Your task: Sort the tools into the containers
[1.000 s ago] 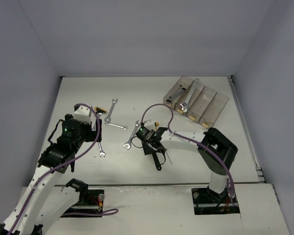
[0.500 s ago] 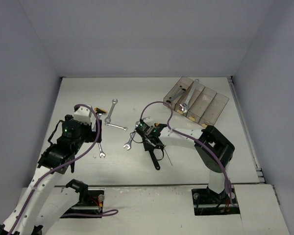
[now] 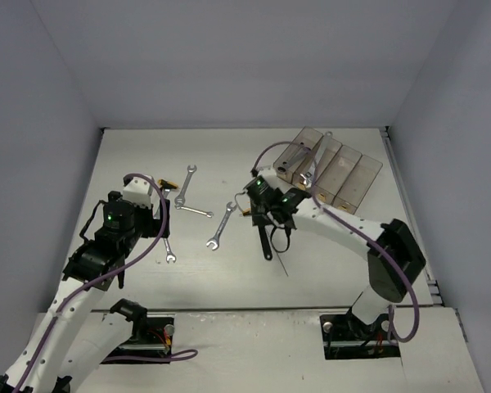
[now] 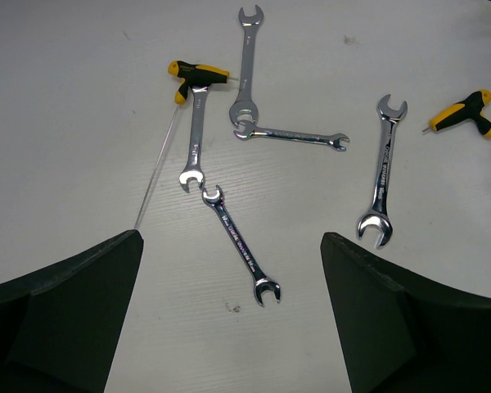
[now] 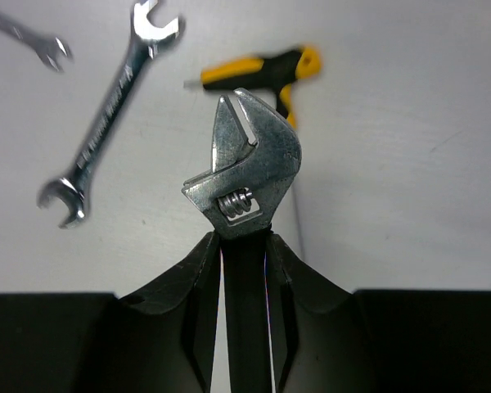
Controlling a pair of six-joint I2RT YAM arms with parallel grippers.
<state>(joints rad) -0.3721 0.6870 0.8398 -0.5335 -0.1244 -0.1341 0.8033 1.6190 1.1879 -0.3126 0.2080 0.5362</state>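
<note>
the adjustable wrench (image 5: 244,168) has a silver metal head and a black handle. beside it the driver (image 5: 262,70) is yellow and black, the open-end wrenches (image 4: 382,172) shiny silver. the containers (image 3: 348,176) are smoky translucent brown on an off-white counter (image 3: 147,155).

Four bins (image 3: 362,176), two drivers (image 4: 198,74)

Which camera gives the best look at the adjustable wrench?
Right wrist: the wrench is close up, head and worm screw sharp, handle clamped in the right gripper. Top view shows only its small dark handle. Left wrist misses it.
</note>
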